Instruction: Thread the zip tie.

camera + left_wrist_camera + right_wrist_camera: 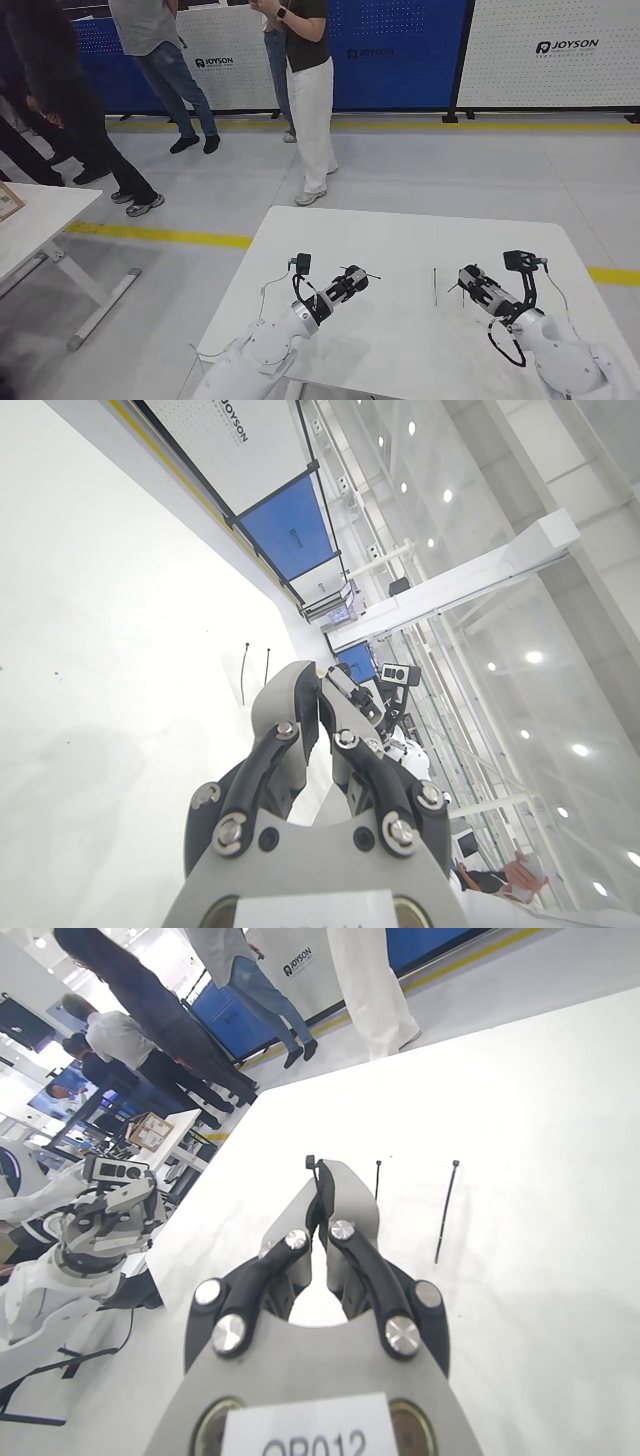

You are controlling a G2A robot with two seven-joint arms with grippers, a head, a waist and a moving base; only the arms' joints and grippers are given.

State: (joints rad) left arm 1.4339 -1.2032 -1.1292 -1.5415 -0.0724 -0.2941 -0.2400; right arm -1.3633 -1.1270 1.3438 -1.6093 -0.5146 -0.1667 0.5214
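My right gripper (pixel 320 1188) is shut on a black zip tie (pixel 311 1162) whose head sticks out past the fingertips. It hovers over the white table (pixel 400 240) at the right (pixel 466 276). Two more black zip ties lie flat on the table beside it, one (pixel 446 1210) in full view and one (pixel 377 1178) partly behind a finger. They also lie beyond my left gripper (pixel 317 695), which is shut with its pads pressed together. In the top view a thin dark line crosses the left gripper (pixel 357 279); I cannot tell whether it is a tie.
The two grippers face each other over the middle of the table, with a loose zip tie (pixel 435 285) between them. A second white table (pixel 40 215) stands to the far left. People stand on the floor beyond the far edge.
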